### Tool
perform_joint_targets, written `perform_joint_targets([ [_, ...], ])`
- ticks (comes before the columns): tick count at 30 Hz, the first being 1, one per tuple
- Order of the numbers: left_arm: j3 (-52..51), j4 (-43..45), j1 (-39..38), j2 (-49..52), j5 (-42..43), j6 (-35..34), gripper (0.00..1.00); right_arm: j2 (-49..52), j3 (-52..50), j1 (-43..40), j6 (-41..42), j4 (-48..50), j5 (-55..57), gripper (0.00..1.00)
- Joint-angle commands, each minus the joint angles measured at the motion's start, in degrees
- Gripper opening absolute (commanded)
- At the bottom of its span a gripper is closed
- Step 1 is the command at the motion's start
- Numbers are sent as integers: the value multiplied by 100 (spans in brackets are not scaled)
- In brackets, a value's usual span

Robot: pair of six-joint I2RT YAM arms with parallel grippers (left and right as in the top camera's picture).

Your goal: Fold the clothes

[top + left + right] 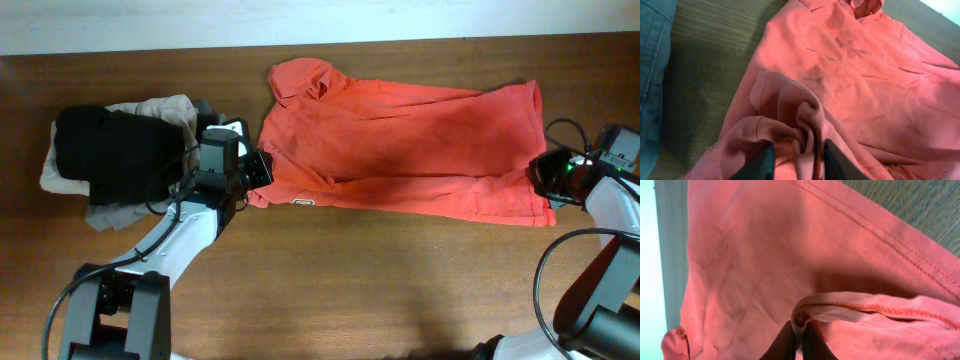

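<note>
Quick note on the layout: the T-shirt (pixel 400 150) lies spread across the far half of the desk (pixel 380 280), with its long axis running left to right. The collar end points toward your left arm and the hem toward your right. There's a hand at each end of that axis, so both are already on the cloth.

The right hand (pixel 799 329) has its fingers pressed together on a rolled bit of stitched hem at the shirt's right edge. The left hand (pixel 799 150) is at the near left corner, fingers apart with a ridge of bunched cloth standing between them. I can't tell if that's a real grip or just cloth sitting there.

The pile of folded garments (pixel 110 150) sits just beside the left arm, on its outer side. My guess is the fold goes along the long axis, one end carried toward the other, so I'd sort out that left grip first.
</note>
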Motion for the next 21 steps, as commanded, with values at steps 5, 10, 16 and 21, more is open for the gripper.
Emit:
perform_joint_targets([
  [5, 684, -417, -4, 52, -57, 791, 55, 9, 114, 46, 101, 278, 87, 34],
  [10, 1416, -1353, -7, 52, -70, 1537, 61, 9, 208, 26, -658, 807, -345, 59],
  [16, 2400, -2802, -35, 52, -48, 2529, 61, 2, 960, -105, -1679, -192, -1003, 57],
  [21, 2750, -3762, -269, 52, 17, 3327, 55, 2, 1596, 94, -2538, -2103, -879, 30],
])
